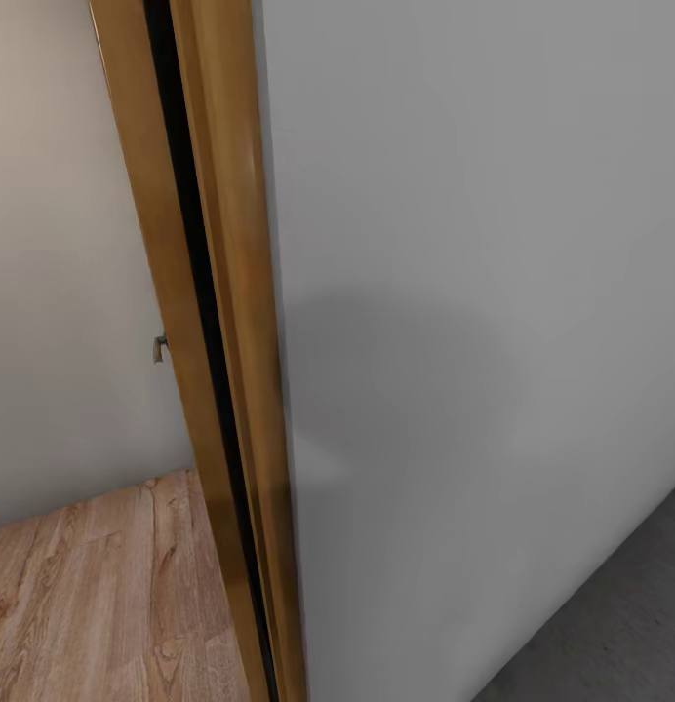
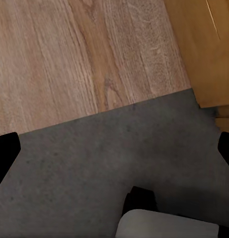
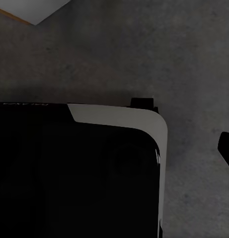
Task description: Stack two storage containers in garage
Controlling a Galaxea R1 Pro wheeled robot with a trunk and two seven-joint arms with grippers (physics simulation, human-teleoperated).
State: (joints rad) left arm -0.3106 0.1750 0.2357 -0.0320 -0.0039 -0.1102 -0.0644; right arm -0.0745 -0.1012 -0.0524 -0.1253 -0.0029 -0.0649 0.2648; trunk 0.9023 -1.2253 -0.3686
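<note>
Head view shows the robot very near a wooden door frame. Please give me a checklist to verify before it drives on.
1. Distance to the plain grey-white wall: not ok, it is right in front of the head camera.
2. Golden-brown wooden door frame alignment: not ok, it stands left of centre.
3. Threshold: ok, light wood plank flooring meets dark grey speckled concrete floor under the left wrist.
4. Red-orange containers held: none in view.
5. Tool states: cannot tell.
</note>
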